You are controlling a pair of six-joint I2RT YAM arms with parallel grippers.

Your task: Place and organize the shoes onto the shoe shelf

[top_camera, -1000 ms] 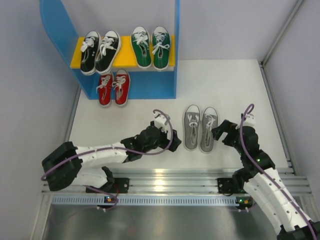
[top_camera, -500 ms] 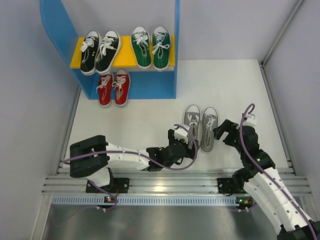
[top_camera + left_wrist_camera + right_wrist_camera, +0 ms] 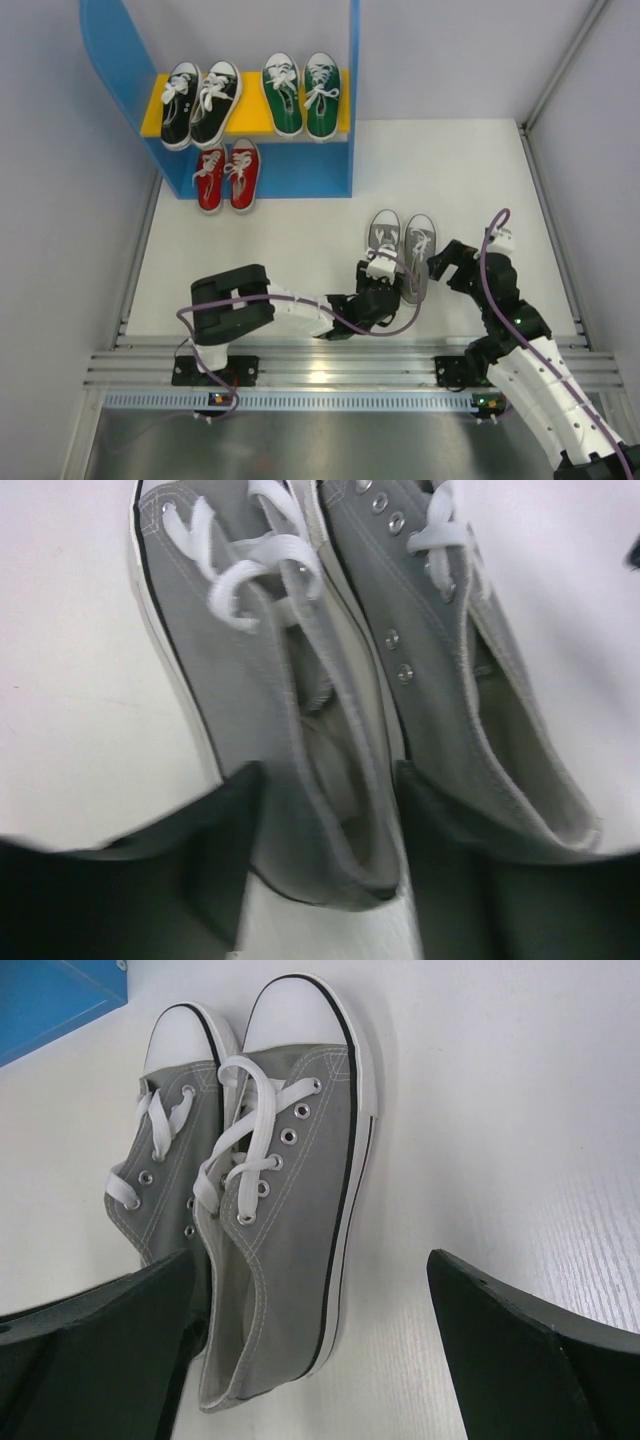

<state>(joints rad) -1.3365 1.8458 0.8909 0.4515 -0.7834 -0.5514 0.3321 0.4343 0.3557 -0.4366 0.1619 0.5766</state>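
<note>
The grey shoes lie side by side on the white table, toes pointing away: the left one (image 3: 383,238) (image 3: 270,680) and the right one (image 3: 419,243) (image 3: 290,1210). My left gripper (image 3: 386,278) (image 3: 328,810) is closing on the left grey shoe's heel, with one finger (image 3: 440,880) wedged between the two shoes. My right gripper (image 3: 440,263) (image 3: 310,1270) stands open and wide to the right of the right shoe, gripping nothing. The blue shoe shelf (image 3: 115,50) holds a black pair (image 3: 200,100) and a green pair (image 3: 302,92) on its yellow board (image 3: 250,118), and a red pair (image 3: 227,175) below.
A metal rail (image 3: 320,365) carrying both arm bases runs along the near edge. Grey walls stand on the left and right, with a raised edge strip (image 3: 550,200) on the right. The shelf's lower right slot (image 3: 305,170) is unoccupied. A blue shelf corner (image 3: 50,1000) shows in the right wrist view.
My left arm swung right from the table's middle to the grey pair and its jaws began closing on the left shoe's heel. The right arm stayed put.
</note>
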